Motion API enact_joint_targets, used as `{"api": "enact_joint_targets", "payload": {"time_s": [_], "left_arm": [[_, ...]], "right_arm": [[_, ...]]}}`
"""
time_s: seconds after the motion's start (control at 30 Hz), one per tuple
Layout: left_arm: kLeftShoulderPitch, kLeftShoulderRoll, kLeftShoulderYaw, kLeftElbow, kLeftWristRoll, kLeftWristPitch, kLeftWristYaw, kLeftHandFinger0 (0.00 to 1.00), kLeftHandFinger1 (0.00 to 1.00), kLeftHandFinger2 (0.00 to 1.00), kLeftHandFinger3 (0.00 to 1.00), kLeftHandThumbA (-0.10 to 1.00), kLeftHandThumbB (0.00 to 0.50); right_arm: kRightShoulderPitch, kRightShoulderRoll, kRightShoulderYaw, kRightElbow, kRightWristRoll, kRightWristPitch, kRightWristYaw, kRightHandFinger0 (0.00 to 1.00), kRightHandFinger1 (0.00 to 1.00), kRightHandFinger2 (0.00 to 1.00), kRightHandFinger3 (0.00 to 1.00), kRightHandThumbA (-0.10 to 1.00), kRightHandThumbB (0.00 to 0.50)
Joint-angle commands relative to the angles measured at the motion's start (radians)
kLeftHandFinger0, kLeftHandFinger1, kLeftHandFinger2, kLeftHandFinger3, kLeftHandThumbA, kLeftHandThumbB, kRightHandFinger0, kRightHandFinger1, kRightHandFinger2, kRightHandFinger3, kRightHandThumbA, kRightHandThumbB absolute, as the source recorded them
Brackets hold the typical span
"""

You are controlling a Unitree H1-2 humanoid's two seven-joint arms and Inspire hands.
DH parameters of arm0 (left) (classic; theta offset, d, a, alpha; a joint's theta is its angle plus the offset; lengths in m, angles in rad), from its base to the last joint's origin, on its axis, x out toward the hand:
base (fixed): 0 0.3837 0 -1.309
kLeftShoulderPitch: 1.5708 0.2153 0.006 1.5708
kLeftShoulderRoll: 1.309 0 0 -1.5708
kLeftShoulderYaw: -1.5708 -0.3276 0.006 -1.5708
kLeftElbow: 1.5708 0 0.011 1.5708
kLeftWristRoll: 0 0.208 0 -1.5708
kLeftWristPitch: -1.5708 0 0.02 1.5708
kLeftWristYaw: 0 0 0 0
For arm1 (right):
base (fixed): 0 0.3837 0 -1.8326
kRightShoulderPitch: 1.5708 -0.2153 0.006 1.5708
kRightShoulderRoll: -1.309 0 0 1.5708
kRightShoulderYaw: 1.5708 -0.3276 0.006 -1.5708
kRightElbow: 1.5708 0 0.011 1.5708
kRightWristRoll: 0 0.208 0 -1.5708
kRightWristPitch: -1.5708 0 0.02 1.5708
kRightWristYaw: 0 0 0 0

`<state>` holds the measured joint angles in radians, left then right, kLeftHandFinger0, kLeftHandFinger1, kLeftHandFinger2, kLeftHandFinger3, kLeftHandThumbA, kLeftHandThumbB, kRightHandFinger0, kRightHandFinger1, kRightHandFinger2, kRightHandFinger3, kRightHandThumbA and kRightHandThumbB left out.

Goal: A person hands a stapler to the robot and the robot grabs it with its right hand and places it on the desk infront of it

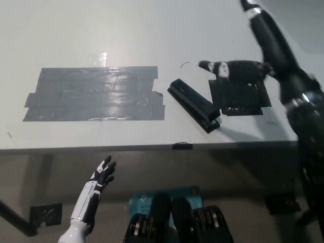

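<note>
A black stapler [194, 105] lies flat on the white desk [126, 35], slanting from upper left to lower right near the front edge. My black right hand [253, 55] is raised above and to the right of it, open, fingers spread, not touching it. My white left hand [96, 190] rests open below the desk's front edge at the lower left.
A large patch of grey tape [95, 94] covers the desk left of the stapler. A black taped patch [240, 96] lies just right of the stapler, under my right hand. A small black marker [181, 146] sits on the desk's front edge.
</note>
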<state>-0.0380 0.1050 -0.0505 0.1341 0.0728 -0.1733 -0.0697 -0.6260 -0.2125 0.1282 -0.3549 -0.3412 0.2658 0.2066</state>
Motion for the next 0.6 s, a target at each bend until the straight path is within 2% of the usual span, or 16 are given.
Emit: {"api": "enact_joint_targets", "payload": {"time_s": [0.0, 0.07, 0.17, 0.2, 0.27, 0.43, 0.57], "left_arm": [[-0.007, 0.011, -0.003, -0.019, -0.006, -0.011, -0.013, 1.00, 1.00, 1.00, 1.00, 1.00, 0.423], [0.000, 0.010, -0.003, -0.013, -0.004, -0.021, -0.011, 1.00, 1.00, 1.00, 1.00, 1.00, 0.419], [0.007, 0.009, -0.005, -0.005, -0.004, -0.032, -0.011, 0.96, 1.00, 1.00, 1.00, 1.00, 0.421], [0.008, 0.009, -0.004, -0.004, -0.005, -0.029, -0.010, 0.96, 1.00, 1.00, 1.00, 1.00, 0.419], [0.010, 0.008, -0.001, 0.000, -0.010, -0.028, -0.010, 0.97, 1.00, 1.00, 1.00, 1.00, 0.421], [0.025, -0.001, 0.000, 0.012, -0.013, -0.039, -0.005, 0.98, 1.00, 1.00, 1.00, 1.00, 0.419], [0.032, -0.002, 0.001, 0.011, -0.013, -0.043, -0.003, 0.97, 1.00, 1.00, 1.00, 1.00, 0.414]], "right_arm": [[0.195, 0.060, -0.099, -0.225, 0.171, -0.008, -0.050, 1.00, 1.00, 1.00, 1.00, 1.00, 0.427], [0.286, 0.097, -0.113, -0.237, 0.201, -0.035, -0.070, 1.00, 1.00, 1.00, 1.00, 1.00, 0.449], [0.461, 0.154, -0.130, -0.193, 0.279, -0.127, -0.080, 1.00, 1.00, 1.00, 1.00, 1.00, 0.384], [0.494, 0.159, -0.128, -0.167, 0.281, -0.154, -0.079, 1.00, 1.00, 1.00, 1.00, 1.00, 0.335], [0.549, 0.173, -0.127, -0.105, 0.292, -0.204, -0.070, 1.00, 1.00, 1.00, 1.00, 1.00, 0.302], [0.610, 0.185, -0.084, 0.117, 0.223, -0.293, -0.074, 1.00, 1.00, 1.00, 1.00, 1.00, 0.274], [0.610, 0.178, -0.060, 0.193, 0.192, -0.308, -0.074, 1.00, 1.00, 1.00, 1.00, 1.00, 0.270]]}}
